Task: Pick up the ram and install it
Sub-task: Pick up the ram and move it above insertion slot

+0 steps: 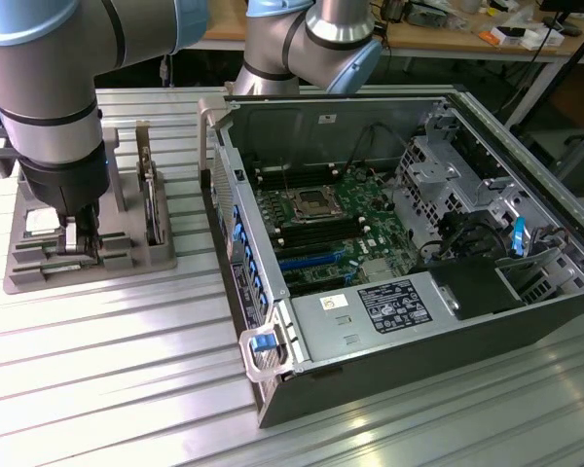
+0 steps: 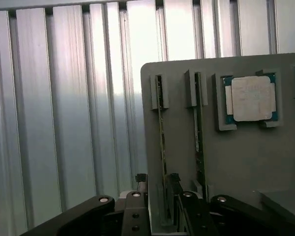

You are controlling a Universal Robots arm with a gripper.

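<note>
Ribbed aluminium bench top [image 1: 127, 389], bright with glare. An open black computer case [image 1: 370, 375] lies at the exterior view's right, its green motherboard [image 1: 336, 209] exposed. A grey moulded parts tray [image 1: 29, 268] sits at the exterior view's left. The black two-finger gripper [image 2: 158, 182] is down over the tray, claw part open. One finger stands on each side of the ram [image 2: 161, 132], a long thin green circuit-board stick standing on edge in its tray slot. Nothing is pinched yet, and I cannot tell whether either pad already touches the board. A second thin stick [image 2: 198, 132] stands parallel in the neighbouring slot, and one finger sits in the gap between the two. A square silver CPU chip [image 2: 250, 98] lies flat in its own recess beyond them, well clear of the claw. An expansion card with a metal bracket stands upright on the tray's case side.

Judgement: the step in hand is the grasp.

To do it well:
- Keep the stick centred between the pads so both close on its flat faces together.
- Seat the fingers low enough for a firm hold.
- Keep the claw square to the board so it does not twist in the slot.
- Watch the inner finger against the neighbouring stick.
</note>
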